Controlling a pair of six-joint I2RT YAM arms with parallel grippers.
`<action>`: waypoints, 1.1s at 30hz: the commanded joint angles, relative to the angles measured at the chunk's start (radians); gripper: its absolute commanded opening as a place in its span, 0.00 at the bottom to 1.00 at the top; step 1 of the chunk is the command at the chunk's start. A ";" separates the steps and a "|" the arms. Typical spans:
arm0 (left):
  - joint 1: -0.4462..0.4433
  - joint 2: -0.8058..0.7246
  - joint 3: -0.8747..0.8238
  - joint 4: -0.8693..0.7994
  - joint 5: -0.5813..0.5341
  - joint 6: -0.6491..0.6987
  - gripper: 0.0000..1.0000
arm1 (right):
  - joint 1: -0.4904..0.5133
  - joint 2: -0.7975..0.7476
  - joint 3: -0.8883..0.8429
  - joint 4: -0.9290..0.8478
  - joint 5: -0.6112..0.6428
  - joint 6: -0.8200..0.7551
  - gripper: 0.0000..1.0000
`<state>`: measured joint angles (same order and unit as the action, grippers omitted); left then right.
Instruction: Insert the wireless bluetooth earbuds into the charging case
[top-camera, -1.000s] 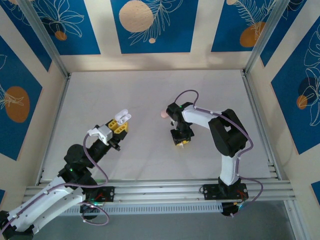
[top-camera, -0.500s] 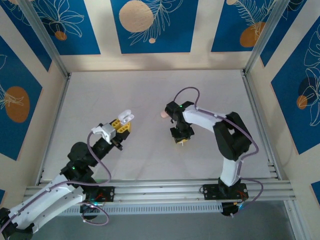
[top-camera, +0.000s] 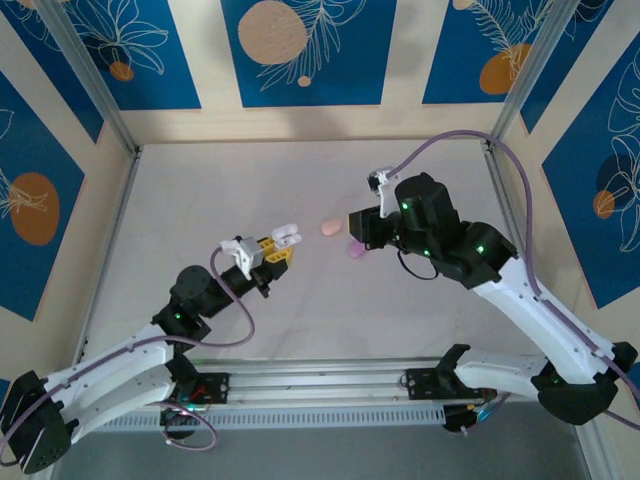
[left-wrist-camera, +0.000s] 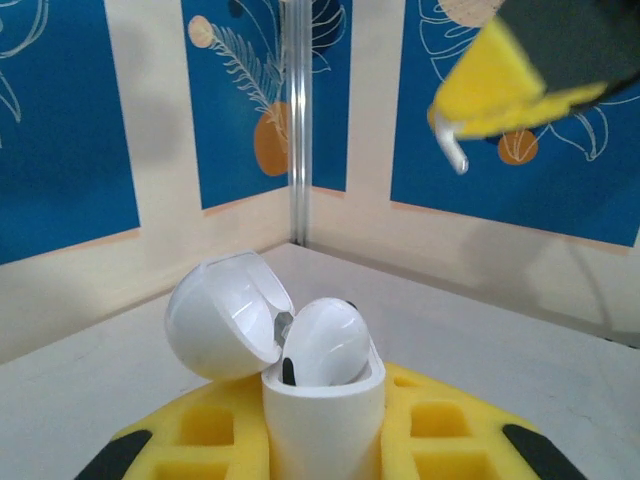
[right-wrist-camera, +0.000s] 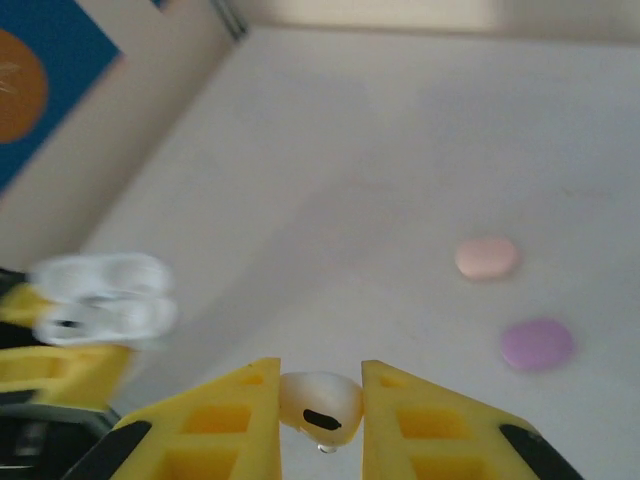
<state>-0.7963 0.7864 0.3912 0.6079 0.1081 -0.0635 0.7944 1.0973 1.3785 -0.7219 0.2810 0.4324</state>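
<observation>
Both arms have shifted in the past second: the right arm has lifted off the table and risen well above it, while the left arm has pushed forward, carrying its load toward the centre. A white earbud (right-wrist-camera: 322, 405) is pinched between the yellow fingers of the right gripper (right-wrist-camera: 318, 385), which is clamped on it. In the left wrist view its stem hangs below those fingers, high and off to the right of the case. The charging case (left-wrist-camera: 322, 412), white and pebble-shaped, stands upright in the left gripper (left-wrist-camera: 322, 432), whose yellow fingers are clenched on its lower half. Its lid (left-wrist-camera: 228, 315) is hinged open and tilted back to the left. A second earbud (left-wrist-camera: 322, 342), also white and glossy, already sits in the case's well, its rounded top rising above the rim. In the overhead view the two grippers face each other across a gap, the case on the left and the held earbud on the right, both off the surface. Between them on the table (top-camera: 200, 190) lie a closed pink case (top-camera: 331, 228) and a closed purple case (top-camera: 354, 249), near each other but apart, the purple one nearer the arm bases. Blue-and-cream wall panels (top-camera: 300, 50) enclose the table.
</observation>
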 joint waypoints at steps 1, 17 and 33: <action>-0.018 0.027 0.024 0.118 0.067 -0.049 0.13 | 0.061 0.049 0.035 0.070 0.004 -0.026 0.22; -0.035 0.037 0.034 0.150 0.054 -0.059 0.13 | 0.167 0.200 0.092 0.114 -0.012 -0.093 0.21; -0.037 0.013 0.026 0.164 -0.005 -0.065 0.12 | 0.196 0.207 0.055 0.117 -0.021 -0.106 0.20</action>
<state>-0.8207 0.8230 0.3916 0.7155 0.1360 -0.1081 0.9802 1.3022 1.4380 -0.6163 0.2619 0.3466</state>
